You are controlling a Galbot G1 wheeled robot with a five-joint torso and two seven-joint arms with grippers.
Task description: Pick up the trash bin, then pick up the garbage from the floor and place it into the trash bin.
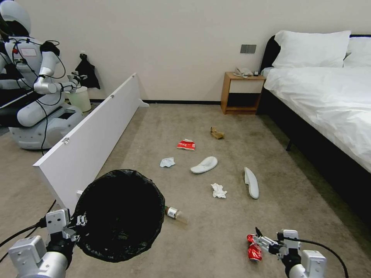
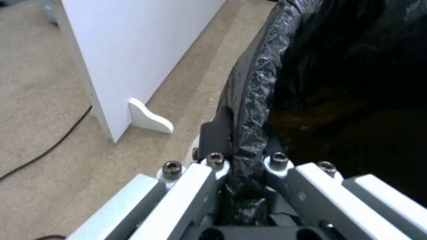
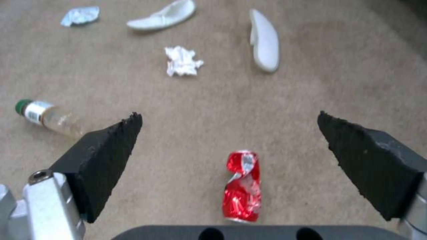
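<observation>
Left pincer (image 2: 242, 166) clamped on the rim of the bin (image 1: 119, 214), held low at left beside the white board (image 1: 89, 143). Right pincer (image 3: 229, 133) spread wide, hovering over the can (image 3: 242, 186) on the floor (image 1: 216, 235). Farther out on the carpet: bottle (image 1: 176, 213), tissue (image 1: 218, 190), two slippers (image 1: 204, 165) (image 1: 251, 182), snack packet (image 1: 186, 144), paper bag (image 1: 216, 133).

Red crushed can (image 3: 242, 186), black-lined bin (image 1: 119, 214), beige carpet (image 1: 216, 239).
</observation>
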